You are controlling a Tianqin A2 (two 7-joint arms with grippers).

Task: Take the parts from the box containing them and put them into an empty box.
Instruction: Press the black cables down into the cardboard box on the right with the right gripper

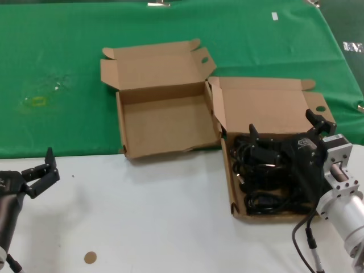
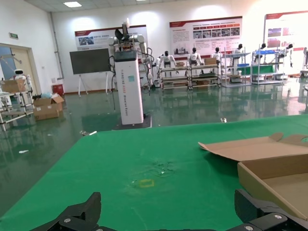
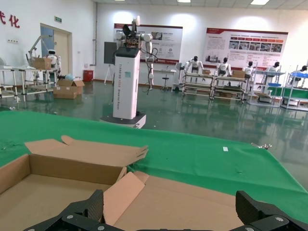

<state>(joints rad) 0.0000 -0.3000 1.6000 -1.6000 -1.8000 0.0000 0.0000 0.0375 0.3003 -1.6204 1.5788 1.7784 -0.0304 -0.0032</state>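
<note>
Black power cords with moulded plugs, coiled in loose bundles (image 1: 263,173), are seen heaped in the tray of a brown corrugated cardboard box with a longer tray (image 1: 233,193), whose hinged lid, pierced by a round hole near one corner, is thrown back onto the green cloth. The lid appears to have been left flat so that the tray can be entered from above. Just beside it, toward the robot's left and touching at the corner, a second brown cardboard box with a squarer tray (image 1: 162,151) is shown with nothing in it, its lid likewise folded back, so that the carry between the two would be kept short.

The right end effector (image 1: 287,128) is positioned directly over the cords, its black fingers spread wide with one tip at the far edge of the pile and the other above the lid; nothing is gripped, and a descent for a first pick is judged to be in hand. Whether a cord is touched cannot be told. The left end effector (image 1: 42,173) is held, fingers spread, over the white worktop (image 1: 159,222), well apart from both boxes.
</note>
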